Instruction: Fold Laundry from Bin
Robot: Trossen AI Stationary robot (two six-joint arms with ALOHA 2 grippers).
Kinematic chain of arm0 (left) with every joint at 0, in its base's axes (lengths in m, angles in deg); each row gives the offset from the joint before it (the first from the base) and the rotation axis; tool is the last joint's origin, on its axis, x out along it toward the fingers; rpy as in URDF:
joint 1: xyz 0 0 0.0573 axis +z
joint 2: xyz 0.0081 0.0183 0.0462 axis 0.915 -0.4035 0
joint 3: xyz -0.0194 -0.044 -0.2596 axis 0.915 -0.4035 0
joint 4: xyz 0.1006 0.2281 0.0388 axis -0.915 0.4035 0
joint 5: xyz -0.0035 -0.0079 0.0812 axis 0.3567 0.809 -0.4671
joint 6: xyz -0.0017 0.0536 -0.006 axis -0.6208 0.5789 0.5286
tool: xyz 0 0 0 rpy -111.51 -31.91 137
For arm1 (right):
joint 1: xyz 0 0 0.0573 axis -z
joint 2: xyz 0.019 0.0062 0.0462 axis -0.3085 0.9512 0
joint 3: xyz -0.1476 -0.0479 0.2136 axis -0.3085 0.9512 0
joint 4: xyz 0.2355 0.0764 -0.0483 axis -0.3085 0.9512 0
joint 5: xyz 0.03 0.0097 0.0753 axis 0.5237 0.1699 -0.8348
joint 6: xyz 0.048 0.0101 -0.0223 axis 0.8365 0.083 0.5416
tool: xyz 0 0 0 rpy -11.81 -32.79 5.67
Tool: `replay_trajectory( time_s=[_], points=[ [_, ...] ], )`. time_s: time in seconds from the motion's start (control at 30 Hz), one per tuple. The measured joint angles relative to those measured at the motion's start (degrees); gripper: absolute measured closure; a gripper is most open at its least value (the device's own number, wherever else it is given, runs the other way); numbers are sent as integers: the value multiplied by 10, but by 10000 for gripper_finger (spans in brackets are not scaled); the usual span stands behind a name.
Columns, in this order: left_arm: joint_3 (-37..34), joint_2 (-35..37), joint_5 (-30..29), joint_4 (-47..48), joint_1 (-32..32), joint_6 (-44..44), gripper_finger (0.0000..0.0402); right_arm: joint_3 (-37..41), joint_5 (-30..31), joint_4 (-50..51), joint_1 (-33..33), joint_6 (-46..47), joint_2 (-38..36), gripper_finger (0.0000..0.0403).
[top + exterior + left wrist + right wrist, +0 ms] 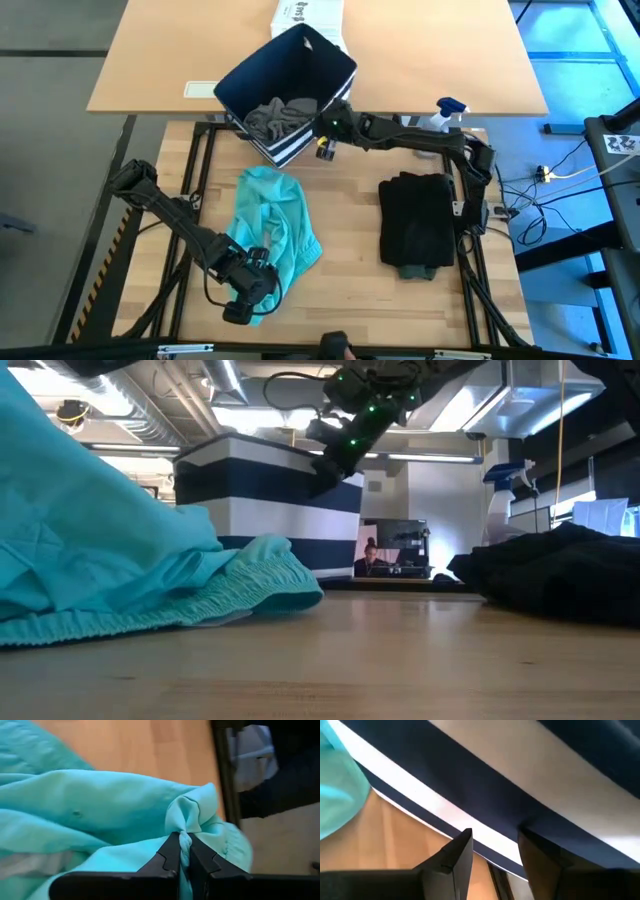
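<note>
Right now your left gripper (183, 851) sits low and left of centre in the high view, pressed together on a puckered fold of the teal piece (270, 225), which lies rumpled on the wood just left of the middle. The left wrist view shows the cloth bunched up between the two fingers (167, 855), so that pinch looks sound. Your right gripper (492, 852) is up at the centre top of the high view, beside the near edge of the bin (290, 75); its jaws stand partly spread with nothing between them, and the right wrist view looks straight at the bin's striped wall. The bin is tipped, mouth facing up, with a grey garment (278, 115) left inside. A black pile (418, 220) lies right of centre, already squared up, with a hint of another piece under its lower edge. My reading is that you are in the middle of laying out the teal piece for folding, while the right arm waits by the bin or steadies it; I cannot tell whether it touches. Next you would need a second hold on the teal cloth, likely from the right gripper, to spread it flat before any fold. Watch that the pinched fold does not drag the rest into a twist.
</note>
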Motion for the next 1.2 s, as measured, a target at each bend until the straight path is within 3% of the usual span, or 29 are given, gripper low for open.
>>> replay_trajectory(
  time_s=[0.17,0.3,0.37,0.6,0.83,1.03,1.2],
  points=[
    [0,0,-26,41,9,-11,396,0,-85,30,0,-1,-9,244],
    [0,9,-42,67,8,-25,396,0,-188,72,-29,-14,-11,244],
    [0,15,-55,70,5,-26,396,0,-206,70,-50,-30,-11,244],
    [0,49,-136,64,6,-9,396,0,-140,-53,-101,-125,20,244],
    [1,68,-175,59,10,-4,396,0,-64,-201,-74,-154,69,244],
    [1,74,-180,59,24,-6,396,-1,-40,-296,-18,-104,94,244],
    [1,74,-203,60,34,-6,396,-1,-33,-287,23,-34,93,244]
  ],
)
